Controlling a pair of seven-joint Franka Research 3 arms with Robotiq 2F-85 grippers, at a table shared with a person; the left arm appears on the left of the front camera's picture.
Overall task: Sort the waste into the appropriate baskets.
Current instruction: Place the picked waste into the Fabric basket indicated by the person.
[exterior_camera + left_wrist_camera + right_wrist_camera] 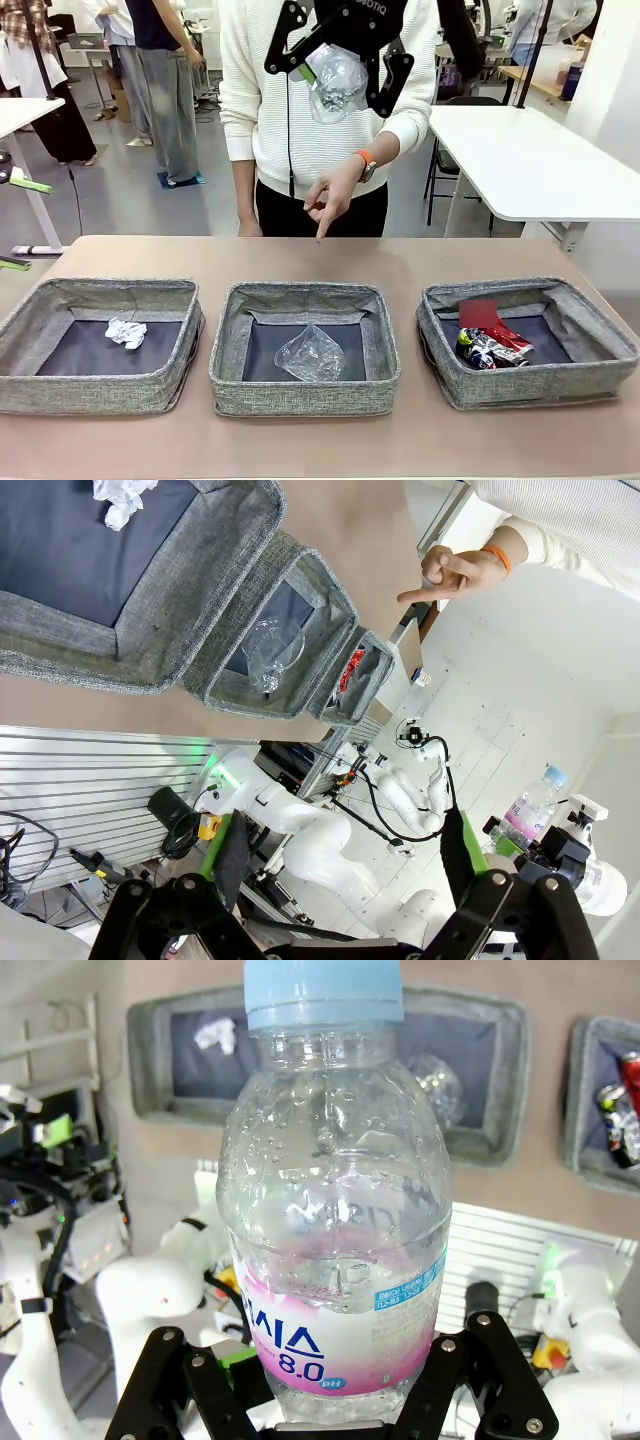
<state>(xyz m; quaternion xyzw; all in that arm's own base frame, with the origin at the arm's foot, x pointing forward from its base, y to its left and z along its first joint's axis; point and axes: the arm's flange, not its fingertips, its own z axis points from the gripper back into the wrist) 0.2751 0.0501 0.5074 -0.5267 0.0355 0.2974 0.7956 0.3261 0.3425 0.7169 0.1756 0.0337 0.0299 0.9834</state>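
My right gripper [340, 62] hangs high above the middle basket [228, 340], shut on the clear bottle [338, 85]; the right wrist view shows the bottle's [335, 1210] pink label and blue cap. The paper wad [126, 332] lies in the left basket [30, 310]. A clear plastic piece [310, 352] lies in the middle one. The red can [492, 328] and dark-blue can [472, 348] rest in the right basket [600, 320]. My left gripper [340, 865] is open, holding nothing, well off to the left of the baskets.
A person stands at the far side, one hand [330, 195] pointing a finger down toward the table [150, 260] behind the middle basket. White tables [540, 160] and other people stand farther back.
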